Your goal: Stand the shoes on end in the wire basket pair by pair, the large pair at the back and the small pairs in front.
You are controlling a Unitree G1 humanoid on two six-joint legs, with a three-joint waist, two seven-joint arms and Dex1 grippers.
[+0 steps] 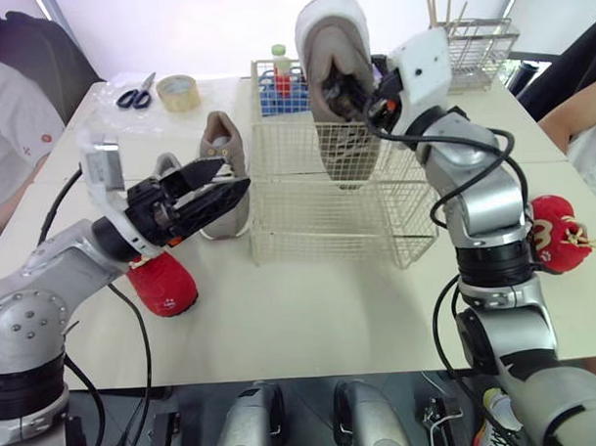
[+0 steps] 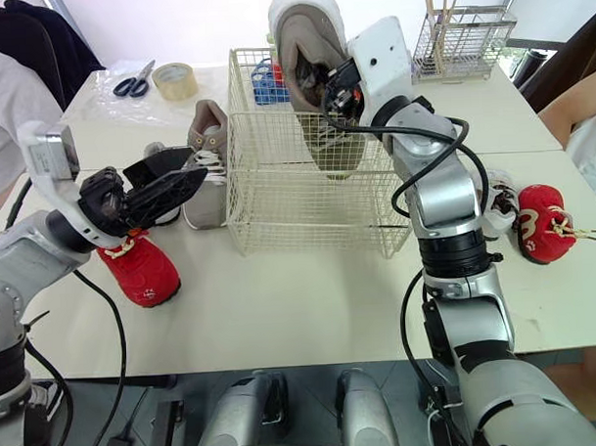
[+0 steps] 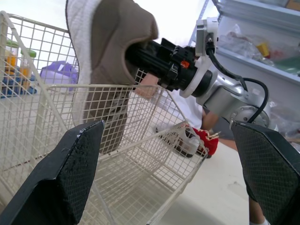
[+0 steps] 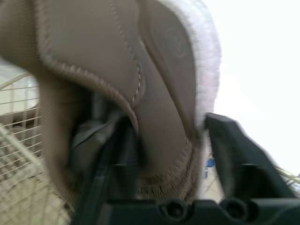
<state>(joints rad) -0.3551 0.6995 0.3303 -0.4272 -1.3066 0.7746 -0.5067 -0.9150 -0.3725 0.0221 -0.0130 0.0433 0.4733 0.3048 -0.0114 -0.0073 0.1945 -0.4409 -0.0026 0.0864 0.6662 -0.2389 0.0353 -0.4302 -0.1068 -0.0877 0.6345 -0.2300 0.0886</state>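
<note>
**Left eye view.** My right gripper (image 1: 345, 89) holds the large tan shoe (image 1: 321, 46) by its heel. The shoe stands toe down in the far half of the wire basket (image 1: 328, 237), with its heel well above the rim. I cannot tell whether the toe touches the basket's floor. My left gripper (image 1: 218, 185) hovers just left of the basket, fingers spread wide with nothing between them. Beyond it the second tan shoe (image 1: 222, 147) sits on the table (image 1: 311, 311), just beside the basket's left wall. The left red shoe (image 1: 163, 284) lies near me on the left, partly under my left arm. The right red shoe (image 1: 558, 233) lies on the right, well apart from the basket. A tape roll (image 1: 178, 92) and scissors (image 1: 137, 94) are at the far left.

**Right eye view.** The held shoe's toe shows through the mesh, inside the basket. The second tan shoe rests on its sole with its toe pointing toward me.

**Left wrist view.** My left fingers (image 3: 70, 173) stand wide apart with the basket in front of them. My right gripper reaches into the tan shoe's opening above the rim. A red shoe shows beyond the basket.

**Right wrist view.** One of my right fingers (image 4: 234, 154) is outside the heel and the other is inside the shoe's opening. The heel part of the sole is clamped between them.
</note>
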